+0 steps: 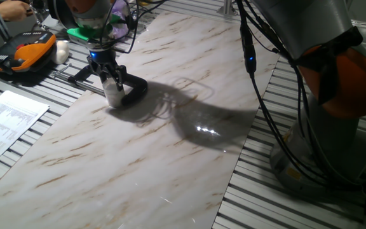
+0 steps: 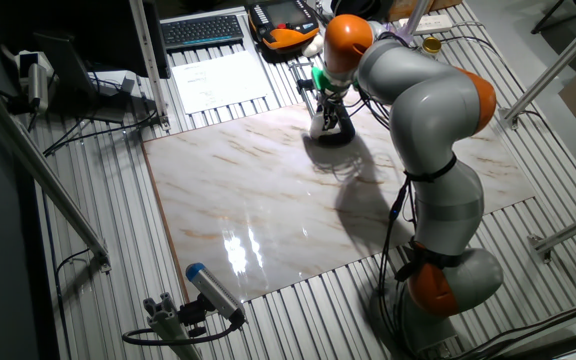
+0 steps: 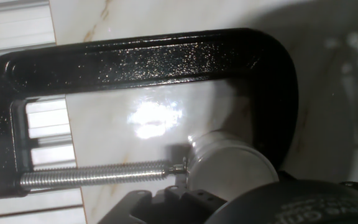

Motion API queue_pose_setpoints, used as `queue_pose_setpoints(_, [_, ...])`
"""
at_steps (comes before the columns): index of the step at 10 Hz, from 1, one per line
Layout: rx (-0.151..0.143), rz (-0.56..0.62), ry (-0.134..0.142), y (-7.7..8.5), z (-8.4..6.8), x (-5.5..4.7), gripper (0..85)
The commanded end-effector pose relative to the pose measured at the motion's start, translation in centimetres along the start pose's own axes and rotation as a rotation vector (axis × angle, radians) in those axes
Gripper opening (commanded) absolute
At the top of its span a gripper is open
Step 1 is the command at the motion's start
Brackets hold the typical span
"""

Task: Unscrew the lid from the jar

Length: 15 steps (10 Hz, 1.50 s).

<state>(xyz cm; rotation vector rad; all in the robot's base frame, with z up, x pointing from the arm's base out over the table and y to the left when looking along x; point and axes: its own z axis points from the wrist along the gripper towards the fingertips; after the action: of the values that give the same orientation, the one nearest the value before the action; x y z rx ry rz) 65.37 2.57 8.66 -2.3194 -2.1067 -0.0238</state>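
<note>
1. Sitting in the upper left of one fixed view, the jar (image 1: pixel 114 94) stands upright on the marble slab (image 1: pixel 170 146), held in a black C-clamp (image 1: pixel 135 89) whose screw (image 3: pixel 98 175) presses its side in the hand view.
2. The lid (image 3: pixel 229 167) looks to be on the jar, low and right of centre in the hand view; I can't pick out a seam there.
3. The gripper (image 1: pixel 111 77) is down over the jar's top with a dark finger on either side, seemingly gripping the lid, but contact isn't clear enough to be sure.
4. Beyond it, at the top left, lie an orange-and-black pendant (image 1: pixel 24 54) and a white lump (image 1: pixel 61 51); papers (image 1: pixel 8 124) sit at the left edge.
5. Risks, as I judge them: a light pinch would let the fingers slide round the smooth cap; an off-centre twist could turn the jar within the clamp or tip it, since the screw bears on one small spot.
</note>
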Motion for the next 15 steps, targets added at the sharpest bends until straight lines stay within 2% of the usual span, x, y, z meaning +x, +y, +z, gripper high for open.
queue_pose_setpoints(1, [0.001,-0.003,-0.001,-0.02,-0.02,0.0,51.0])
queue_pose_setpoints(7, [-0.003,-0.044,-0.002,-0.11,0.05,0.03,51.0])
queue_pose_setpoints(8, [-0.005,-0.054,-0.002,-0.14,0.07,0.05,34.0])
queue_pose_setpoints(11, [-0.009,-0.083,-0.001,-0.17,0.11,0.06,34.0])
queue_pose_setpoints(15, [-0.004,-0.153,-0.015,-0.18,0.14,0.08,34.0])
